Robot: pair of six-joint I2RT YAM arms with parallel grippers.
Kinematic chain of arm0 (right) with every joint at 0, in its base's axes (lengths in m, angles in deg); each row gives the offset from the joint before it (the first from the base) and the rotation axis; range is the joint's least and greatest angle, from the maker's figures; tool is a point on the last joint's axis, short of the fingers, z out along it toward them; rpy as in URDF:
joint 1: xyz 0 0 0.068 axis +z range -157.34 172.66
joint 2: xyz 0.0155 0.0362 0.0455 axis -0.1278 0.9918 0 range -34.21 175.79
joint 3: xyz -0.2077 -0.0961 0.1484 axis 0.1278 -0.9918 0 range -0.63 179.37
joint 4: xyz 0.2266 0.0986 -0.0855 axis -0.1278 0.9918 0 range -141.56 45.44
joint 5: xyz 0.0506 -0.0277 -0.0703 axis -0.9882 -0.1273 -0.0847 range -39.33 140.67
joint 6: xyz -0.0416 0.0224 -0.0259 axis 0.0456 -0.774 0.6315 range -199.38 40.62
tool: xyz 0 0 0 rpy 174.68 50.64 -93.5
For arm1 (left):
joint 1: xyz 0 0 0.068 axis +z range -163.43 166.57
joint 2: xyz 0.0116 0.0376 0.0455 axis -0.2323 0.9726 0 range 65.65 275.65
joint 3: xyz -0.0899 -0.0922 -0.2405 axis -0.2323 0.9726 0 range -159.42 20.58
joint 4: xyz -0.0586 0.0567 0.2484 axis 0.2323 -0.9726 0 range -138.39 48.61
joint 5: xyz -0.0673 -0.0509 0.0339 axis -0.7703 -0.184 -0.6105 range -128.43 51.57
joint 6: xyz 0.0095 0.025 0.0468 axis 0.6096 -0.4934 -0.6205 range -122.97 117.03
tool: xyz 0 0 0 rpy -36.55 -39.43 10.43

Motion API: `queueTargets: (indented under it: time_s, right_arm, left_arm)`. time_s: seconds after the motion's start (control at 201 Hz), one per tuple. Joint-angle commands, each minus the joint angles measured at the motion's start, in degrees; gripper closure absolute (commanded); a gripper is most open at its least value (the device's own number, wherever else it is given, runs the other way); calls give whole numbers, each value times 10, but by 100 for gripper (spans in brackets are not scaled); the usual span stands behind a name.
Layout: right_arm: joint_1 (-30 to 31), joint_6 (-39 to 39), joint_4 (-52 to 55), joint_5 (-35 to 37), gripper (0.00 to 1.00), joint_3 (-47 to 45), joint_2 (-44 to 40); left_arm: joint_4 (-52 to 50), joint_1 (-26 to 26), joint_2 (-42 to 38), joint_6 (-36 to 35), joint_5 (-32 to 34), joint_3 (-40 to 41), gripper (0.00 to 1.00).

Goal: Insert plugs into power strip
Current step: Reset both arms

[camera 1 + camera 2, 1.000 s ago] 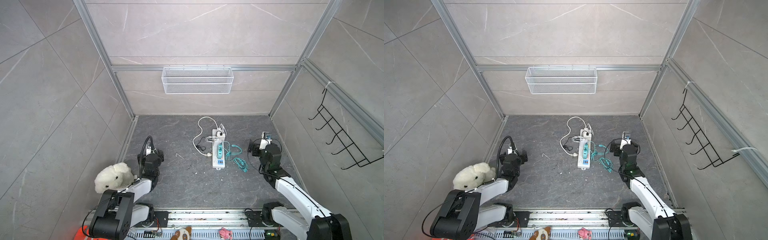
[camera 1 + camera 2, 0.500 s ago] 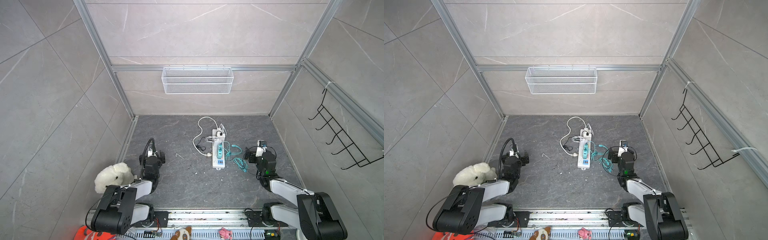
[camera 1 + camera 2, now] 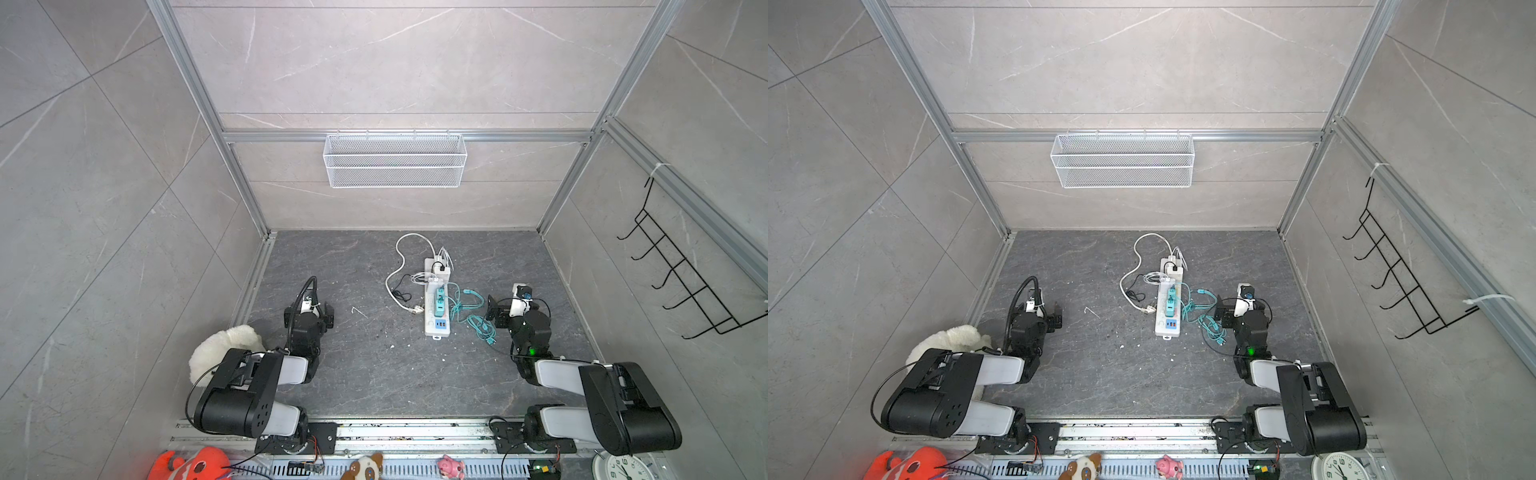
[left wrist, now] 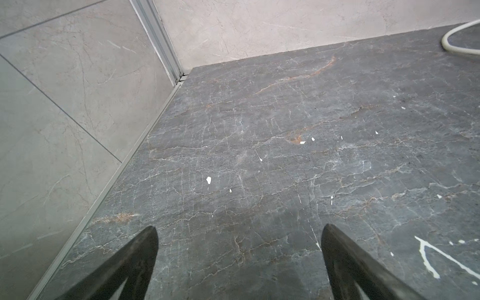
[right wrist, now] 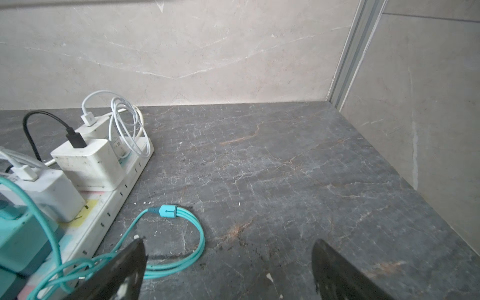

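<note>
Far left first: the left arm (image 3: 305, 336) sits low over the table (image 3: 374, 374) with a white plush toy (image 3: 220, 345) just beside it. Its jaws are spread wide, and the left wrist view shows only bare dark stone between the two black fingers (image 4: 135, 257). The power strip (image 3: 430, 316) is well apart from them, off to their right in the middle of the table. It's a long white bar lying flat, running from the near side toward the back wall, with pastel patches around the sockets and a little blue USB block (image 3: 441, 324) at the near end. Its thick white cord (image 3: 395, 266) loops off to the left and ends in a pronged plug (image 3: 415, 309) lying on the table. All the plugs look seated: three white ones (image 5: 85, 161) at the far end, one with a black cable and two with white, then two teal ones (image 5: 23, 233) closer in. A teal cable (image 5: 181, 215) spills off the strip's right side in loose coils. The right arm (image 3: 528, 332) is just beside that tangle, jaws spread wide with nothing between them. In the right wrist view the cable loop runs right by one finger (image 5: 124, 270); I can't tell if they touch. The strip lies out past that same finger, not between the jaws.
</note>
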Motion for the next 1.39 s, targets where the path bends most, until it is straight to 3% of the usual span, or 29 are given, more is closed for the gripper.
queueTargets:
  time_s: [0.0, 0.095, 0.154, 0.229, 0.299, 0.363, 0.597, 0.737, 1.0, 1.115, 1.389]
  right_arm:
    - [-3, 7, -27, -12, 1, 7, 32]
    - [6, 21, -80, -24, 1, 29, 107]
    - [10, 12, 9, 8, 1, 44, 76]
    - [14, 5, 1, 45, 1, 62, 98]
    - [22, 5, 85, 61, 1, 89, 82]
    - [23, 8, 44, 62, 1, 81, 96]
    - [23, 7, 65, 60, 1, 84, 87]
    - [25, 14, 43, 49, 1, 71, 84]
    - [28, 14, -104, 62, 1, -6, 86]
    - [28, 14, -135, 65, 1, -17, 92]
    - [42, 26, -106, 81, 1, -1, 91]
  left_arm:
    - [46, 5, 2, -16, -9, -12, 1]
    - [40, 6, 0, -13, -11, -12, 0]
    - [43, 6, 1, -14, -10, -11, 0]
    - [34, 7, 2, -12, -6, -18, 0]
    - [33, 7, 3, -10, 0, -19, 0]
    - [33, 7, 3, -9, 1, -19, 0]
    - [79, 7, 15, 6, 45, -3, 0]
    - [153, 7, 27, 5, 43, 28, 0]
    - [253, 22, 95, -9, -33, 50, 0]
    - [167, 32, 61, 10, -35, 29, 0]
    - [171, 35, 65, 8, -35, 27, 0]
